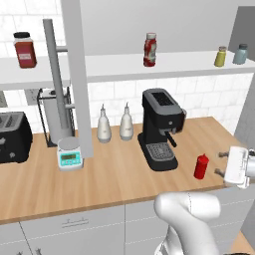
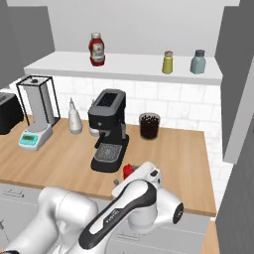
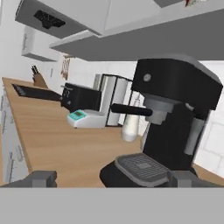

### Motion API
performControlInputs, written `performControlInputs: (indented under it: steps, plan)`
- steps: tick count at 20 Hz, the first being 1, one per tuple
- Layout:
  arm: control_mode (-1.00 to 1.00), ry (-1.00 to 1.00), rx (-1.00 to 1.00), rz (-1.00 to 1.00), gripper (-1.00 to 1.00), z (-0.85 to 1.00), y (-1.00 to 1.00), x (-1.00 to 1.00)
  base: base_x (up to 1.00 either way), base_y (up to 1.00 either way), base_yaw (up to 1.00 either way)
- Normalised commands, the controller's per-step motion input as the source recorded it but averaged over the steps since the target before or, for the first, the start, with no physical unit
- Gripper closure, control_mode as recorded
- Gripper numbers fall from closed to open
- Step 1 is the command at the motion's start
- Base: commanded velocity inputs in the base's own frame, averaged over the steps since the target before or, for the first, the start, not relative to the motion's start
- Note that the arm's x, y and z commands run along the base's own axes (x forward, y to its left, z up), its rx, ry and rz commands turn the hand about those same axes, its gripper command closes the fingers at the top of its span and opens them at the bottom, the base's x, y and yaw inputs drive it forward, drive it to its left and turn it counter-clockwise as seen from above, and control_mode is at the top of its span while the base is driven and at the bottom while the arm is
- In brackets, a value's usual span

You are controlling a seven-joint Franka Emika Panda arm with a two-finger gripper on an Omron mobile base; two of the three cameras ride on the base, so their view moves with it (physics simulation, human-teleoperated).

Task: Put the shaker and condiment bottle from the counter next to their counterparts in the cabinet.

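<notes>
The all-red condiment bottle (image 1: 201, 166) stands on the counter (image 1: 114, 174) near its front edge, right of the coffee machine. My gripper (image 1: 219, 163) is higher than the bottle just to its right, fingers pointing over it, open and holding nothing. In the right base view my hand covers most of the condiment bottle (image 2: 128, 170). On the cabinet shelf (image 1: 124, 67) the yellow-green shaker (image 1: 220, 56) stands beside the pale blue shaker (image 1: 241, 54). The labelled red bottle (image 1: 150, 50) stands mid-shelf. In the hand view the gripper (image 3: 114, 179) faces the coffee machine.
A black coffee machine (image 1: 160, 128) stands close to the left of the bottle. Two white bottles (image 1: 103, 125), a scale (image 1: 69, 153) and a toaster (image 1: 12, 137) lie further left. A dark-filled glass jar (image 2: 149, 126) sits by the wall. A red-brown jar (image 1: 25, 50) is on the shelf's left end.
</notes>
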Motion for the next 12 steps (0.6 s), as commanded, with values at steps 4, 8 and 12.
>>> performControlInputs:
  steps: [4,8,12]
  plan:
    - [-1.00,0.00,-0.03,0.24,-1.00,-0.32,0.14,0.00,0.00,0.00,0.00]
    - [-1.00,0.00,0.00,0.00,-1.00,0.00,0.00,0.00,0.00,0.00,0.00]
    - [-1.00,0.00,0.00,0.00,-1.00,0.00,0.00,0.09,0.00,0.00,0.00]
